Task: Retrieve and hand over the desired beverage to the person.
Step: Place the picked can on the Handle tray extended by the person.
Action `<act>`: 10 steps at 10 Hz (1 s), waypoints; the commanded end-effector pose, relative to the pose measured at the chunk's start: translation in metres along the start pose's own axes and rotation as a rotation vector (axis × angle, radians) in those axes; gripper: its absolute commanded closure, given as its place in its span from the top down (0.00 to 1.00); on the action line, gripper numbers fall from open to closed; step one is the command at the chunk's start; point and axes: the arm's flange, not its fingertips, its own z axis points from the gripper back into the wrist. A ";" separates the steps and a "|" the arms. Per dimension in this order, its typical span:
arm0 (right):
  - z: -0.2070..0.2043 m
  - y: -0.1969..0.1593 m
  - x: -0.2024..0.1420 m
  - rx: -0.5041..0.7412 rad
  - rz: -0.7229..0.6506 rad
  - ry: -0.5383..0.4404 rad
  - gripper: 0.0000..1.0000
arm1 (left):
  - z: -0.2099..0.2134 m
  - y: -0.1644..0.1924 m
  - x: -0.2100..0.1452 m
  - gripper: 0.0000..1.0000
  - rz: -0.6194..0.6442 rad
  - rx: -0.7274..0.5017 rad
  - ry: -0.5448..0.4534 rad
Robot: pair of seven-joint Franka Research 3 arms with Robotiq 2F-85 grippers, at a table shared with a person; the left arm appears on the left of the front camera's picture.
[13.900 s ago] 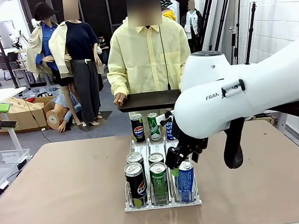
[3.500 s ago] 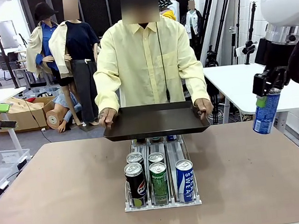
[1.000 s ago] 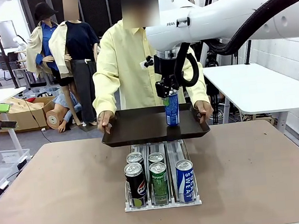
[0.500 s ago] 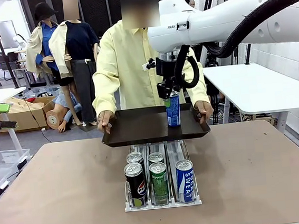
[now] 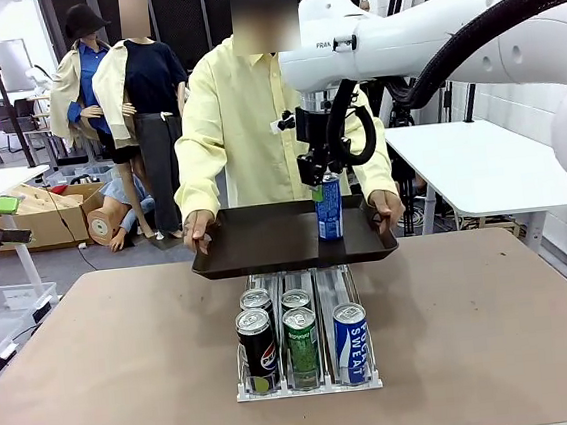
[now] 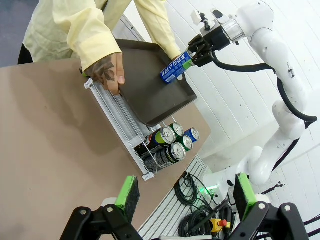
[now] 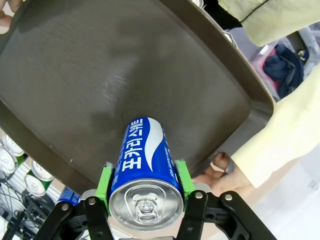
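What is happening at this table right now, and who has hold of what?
The right gripper is shut on a blue can, holding it upright on or just above a black tray; contact is unclear. The person grips the tray with both hands, above a can rack on the table. The left gripper hangs open, away from all this.

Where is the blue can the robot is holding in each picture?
Front view: blue can, right of middle, upright over the tray.
Left wrist view: upper middle, by the tray's edge.
Right wrist view: bottom middle, between the green fingers.
Shared landmark: the dark tray.
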 end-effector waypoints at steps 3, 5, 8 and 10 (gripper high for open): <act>0.021 -0.002 0.006 0.024 0.027 -0.028 0.66 | 0.001 -0.002 0.001 1.00 -0.005 -0.018 -0.020; 0.023 -0.003 0.004 0.022 0.026 -0.031 1.00 | 0.001 -0.002 0.001 1.00 -0.005 -0.018 -0.020; 0.031 -0.005 0.000 0.020 0.020 -0.050 1.00 | 0.001 -0.002 0.001 1.00 -0.005 -0.018 -0.020; 0.038 -0.003 -0.005 0.004 0.022 -0.063 1.00 | 0.001 -0.002 0.001 1.00 -0.005 -0.018 -0.020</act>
